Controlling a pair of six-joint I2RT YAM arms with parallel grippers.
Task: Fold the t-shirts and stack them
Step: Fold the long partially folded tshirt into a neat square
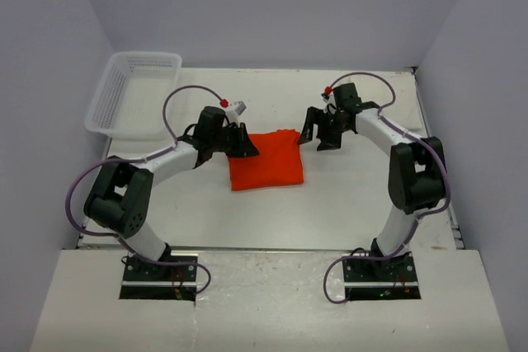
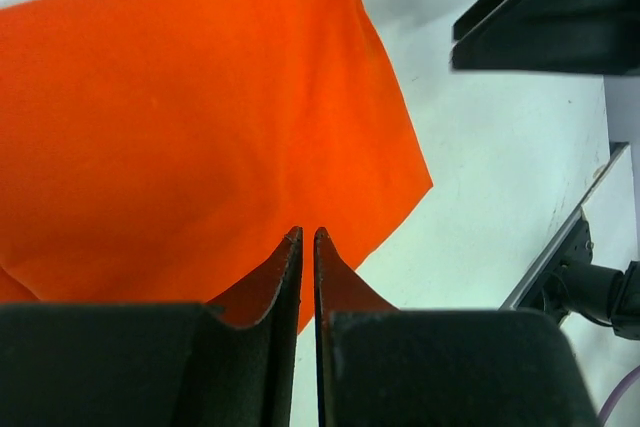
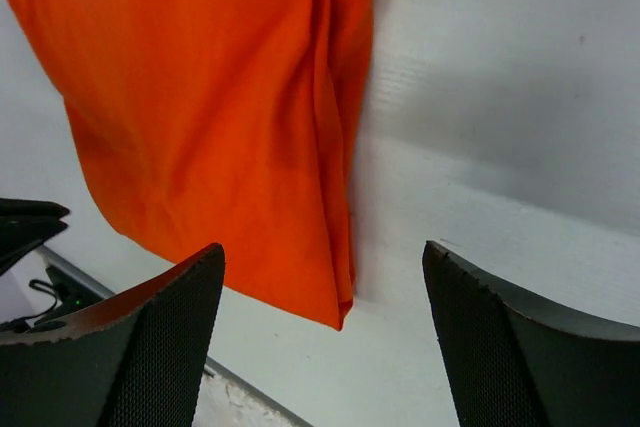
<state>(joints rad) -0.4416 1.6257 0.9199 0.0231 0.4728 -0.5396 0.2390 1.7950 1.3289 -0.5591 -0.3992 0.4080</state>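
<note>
White tabletop (image 1: 355, 204), one folded orange-red t-shirt (image 1: 266, 162), one white basket (image 1: 147, 54)

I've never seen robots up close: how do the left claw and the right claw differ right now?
The left claw is shut, jaws nearly together; the right claw is wide open. The left claw sits over the orange t-shirt's edge; the right claw hangs just off its corner. Both are black and two-fingered.

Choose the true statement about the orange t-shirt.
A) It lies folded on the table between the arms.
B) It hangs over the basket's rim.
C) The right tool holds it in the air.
A: the orange t-shirt lies flat and folded on the table, apart from the basket.
</note>
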